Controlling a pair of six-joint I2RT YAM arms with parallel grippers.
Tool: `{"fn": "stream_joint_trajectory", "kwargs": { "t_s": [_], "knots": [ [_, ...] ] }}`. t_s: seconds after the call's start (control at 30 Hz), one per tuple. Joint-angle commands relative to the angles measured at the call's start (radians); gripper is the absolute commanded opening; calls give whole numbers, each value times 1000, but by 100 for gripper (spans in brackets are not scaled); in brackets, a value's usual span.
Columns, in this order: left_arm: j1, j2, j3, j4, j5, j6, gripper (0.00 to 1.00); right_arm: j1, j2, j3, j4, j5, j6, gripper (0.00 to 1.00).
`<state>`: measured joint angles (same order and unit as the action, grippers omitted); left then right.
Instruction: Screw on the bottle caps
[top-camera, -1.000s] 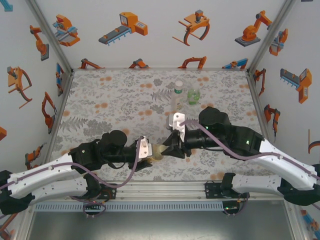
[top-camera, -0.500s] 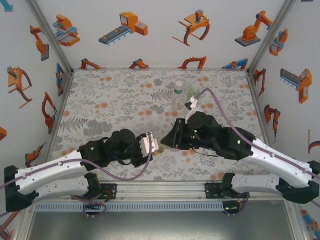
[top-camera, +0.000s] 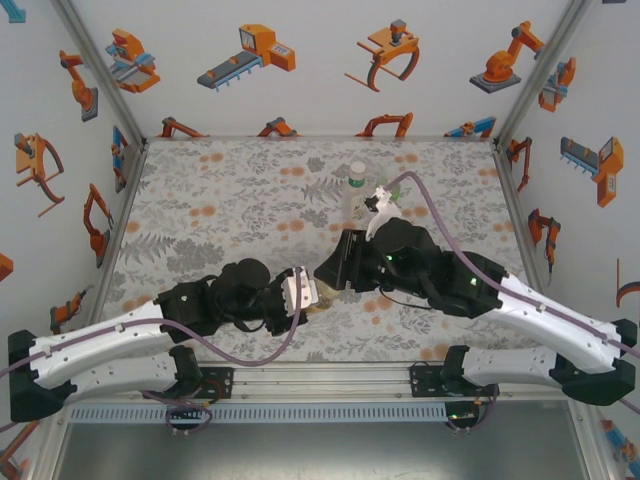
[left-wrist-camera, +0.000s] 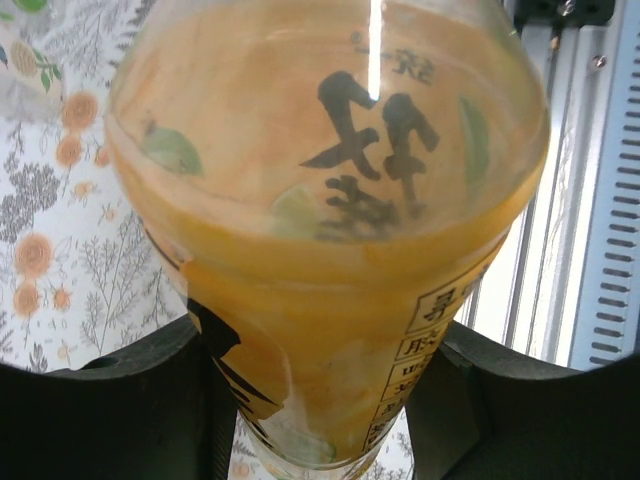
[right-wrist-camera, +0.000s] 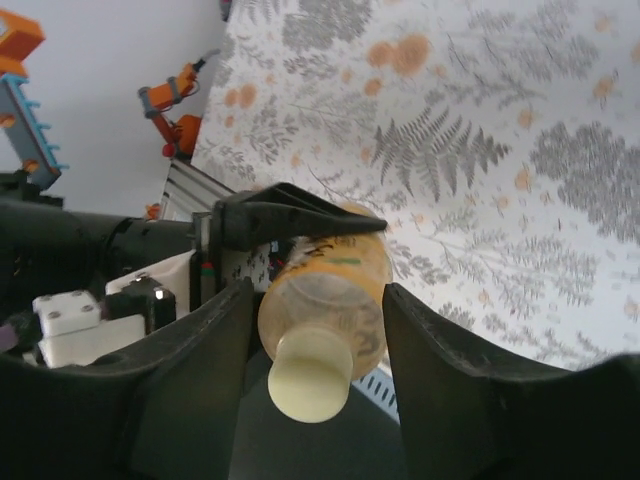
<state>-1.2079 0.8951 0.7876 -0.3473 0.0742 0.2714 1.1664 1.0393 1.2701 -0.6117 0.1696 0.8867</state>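
Orange bottle (left-wrist-camera: 330, 200) tight in left end effector (left-wrist-camera: 325, 345), neck cropped; right end effector (right-wrist-camera: 318, 295) parted around cap (right-wrist-camera: 310, 378)

The table top (top-camera: 200, 230) is covered with a pale cloth printed with grey ferns and small orange flowers. White walls (top-camera: 300, 100) rise on three sides, dotted with orange-and-blue cartoon drawings of robot arms (top-camera: 250, 55). Silver metal posts (top-camera: 103, 75) run up the corners, and a ridged metal rail (top-camera: 330, 380) lines the near edge. The light is soft and even.
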Motion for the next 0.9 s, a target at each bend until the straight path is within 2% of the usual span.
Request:
{"fn": "stream_joint_trajectory", "kwargs": {
  "t_s": [0.0,0.23,0.4,0.5,0.7,0.87],
  "knots": [
    [-2,-23,21,43,58,23,0,-2,-71,16,142,-55,-260,54],
    [-3,-43,18,49,131,23,0,-2,-129,3,192,-263,-623,54],
    [-3,-47,22,54,193,19,0,-2,-122,37,106,-513,-893,55],
    [-2,-39,30,54,213,19,0,-2,-123,52,47,-569,-1029,55],
    [-3,-25,43,51,252,19,0,-2,-105,74,-8,-639,-1118,55],
    [-2,-16,45,66,267,18,0,-1,-100,37,18,-649,-1116,51]
  ]
}}
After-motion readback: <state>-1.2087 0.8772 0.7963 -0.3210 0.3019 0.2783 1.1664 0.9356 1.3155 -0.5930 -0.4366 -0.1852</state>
